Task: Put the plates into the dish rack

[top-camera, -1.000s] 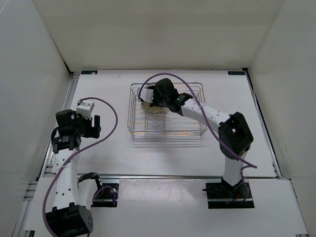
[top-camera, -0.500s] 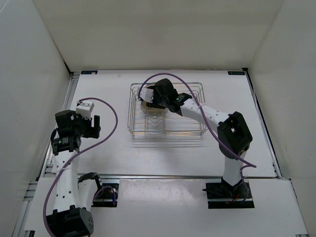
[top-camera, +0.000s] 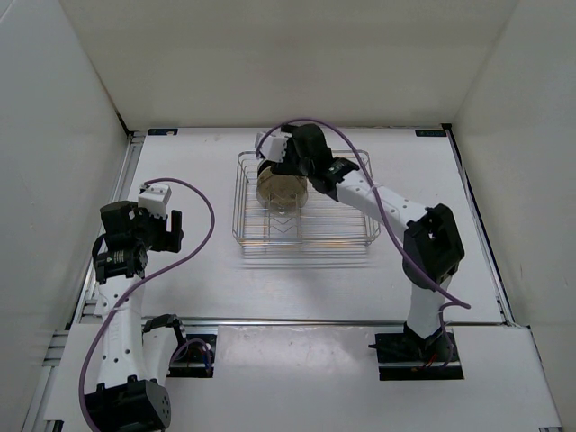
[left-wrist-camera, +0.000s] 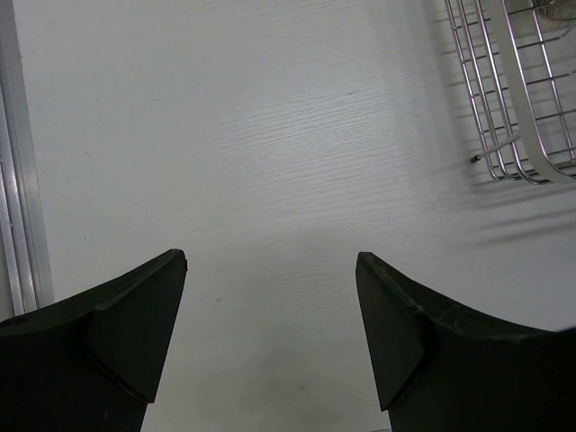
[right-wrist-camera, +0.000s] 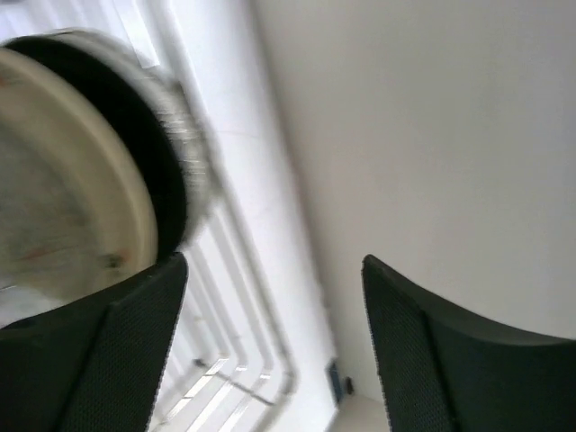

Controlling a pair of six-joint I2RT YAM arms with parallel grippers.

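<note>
The silver wire dish rack [top-camera: 346,229] stands mid-table. A tan-yellow plate [top-camera: 281,187] stands on edge in its left part. The right wrist view shows that tan plate [right-wrist-camera: 63,180] at the left with a black plate [right-wrist-camera: 148,144] right behind it, both blurred, over the rack's wires [right-wrist-camera: 234,306]. My right gripper [top-camera: 277,160] hovers above the rack's far side, open [right-wrist-camera: 274,261] and holding nothing. My left gripper [top-camera: 176,230] hangs open [left-wrist-camera: 270,261] over bare table, left of the rack, whose corner [left-wrist-camera: 513,108] shows in its wrist view.
White walls close in the table at the back and on both sides. A metal rail [left-wrist-camera: 18,225] runs along the table's left edge. The right arm's purple cable [top-camera: 315,126] loops over the rack's far rim.
My right gripper has opened, let go of the tan plate in the rack, and risen back toward the rack's far side. The left arm has not moved.
</note>
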